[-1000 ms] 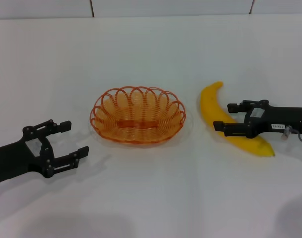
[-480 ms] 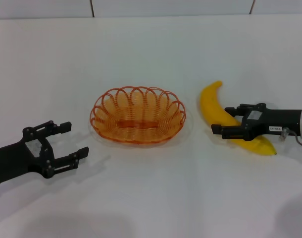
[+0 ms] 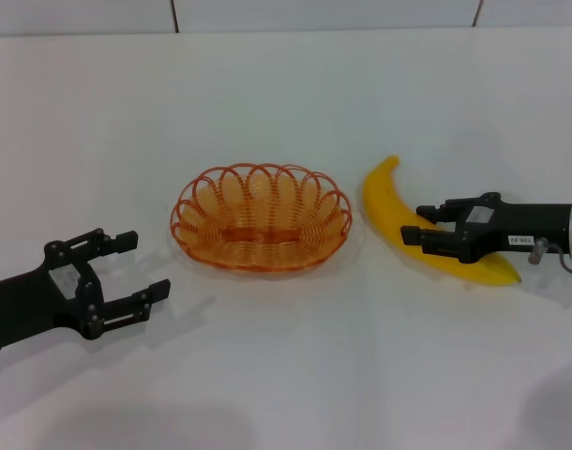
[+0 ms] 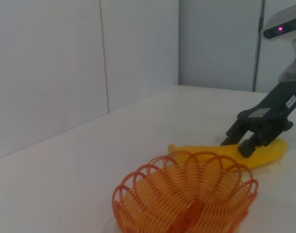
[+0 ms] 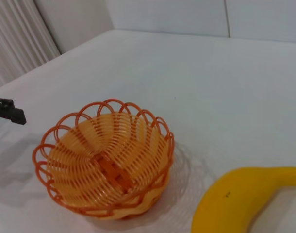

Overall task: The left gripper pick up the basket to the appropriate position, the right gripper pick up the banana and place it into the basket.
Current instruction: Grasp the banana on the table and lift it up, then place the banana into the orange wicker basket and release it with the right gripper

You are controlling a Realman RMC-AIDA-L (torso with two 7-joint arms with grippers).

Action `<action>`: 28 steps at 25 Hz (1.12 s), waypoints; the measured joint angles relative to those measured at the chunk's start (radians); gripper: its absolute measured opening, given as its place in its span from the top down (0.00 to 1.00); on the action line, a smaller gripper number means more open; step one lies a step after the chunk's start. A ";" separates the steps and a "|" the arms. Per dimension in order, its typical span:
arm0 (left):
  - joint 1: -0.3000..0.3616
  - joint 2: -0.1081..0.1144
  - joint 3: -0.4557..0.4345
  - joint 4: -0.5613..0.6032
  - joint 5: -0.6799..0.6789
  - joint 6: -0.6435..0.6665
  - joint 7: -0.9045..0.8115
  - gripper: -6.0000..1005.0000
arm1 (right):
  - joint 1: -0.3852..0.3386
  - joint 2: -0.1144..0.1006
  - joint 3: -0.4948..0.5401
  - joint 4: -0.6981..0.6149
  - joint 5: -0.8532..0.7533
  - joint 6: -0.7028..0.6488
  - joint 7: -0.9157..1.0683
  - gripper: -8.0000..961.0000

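Observation:
The orange wire basket sits on the white table at the middle; it also shows in the left wrist view and the right wrist view. My left gripper is open and empty, to the left of the basket and apart from it. The yellow banana lies to the right of the basket. My right gripper, with a white label, is closing on the banana's middle. The left wrist view shows that claw on the banana. I cannot tell whether the banana is off the table.
The white table spreads all around, with a white panelled wall at its far edge. One fingertip of the left gripper shows beyond the basket in the right wrist view.
My right gripper's fingers are closing on the banana. The banana has turned and shifted left, toward the basket. The left gripper and the basket have not moved.

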 joint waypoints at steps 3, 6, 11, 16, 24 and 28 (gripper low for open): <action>0.000 0.000 -0.001 0.000 0.000 0.001 0.000 0.22 | 0.000 0.000 0.004 -0.001 0.001 -0.004 0.002 0.42; 0.001 0.001 -0.002 -0.001 0.000 0.002 0.000 0.22 | 0.000 0.000 0.004 -0.001 0.009 -0.010 0.002 0.50; 0.003 0.002 -0.012 0.001 0.004 0.013 0.000 0.22 | -0.001 0.000 0.004 -0.003 0.018 -0.019 0.003 0.52; 0.003 0.002 -0.020 0.000 0.008 0.017 0.001 0.22 | -0.011 -0.001 0.005 -0.019 0.060 -0.045 0.001 0.53; 0.003 0.002 -0.020 -0.002 0.010 0.024 0.009 0.22 | -0.024 0.003 -0.004 -0.053 0.288 -0.236 -0.163 0.53; 0.006 0.000 -0.020 -0.002 0.005 0.025 0.007 0.22 | 0.032 0.007 -0.022 0.038 0.318 -0.269 -0.271 0.53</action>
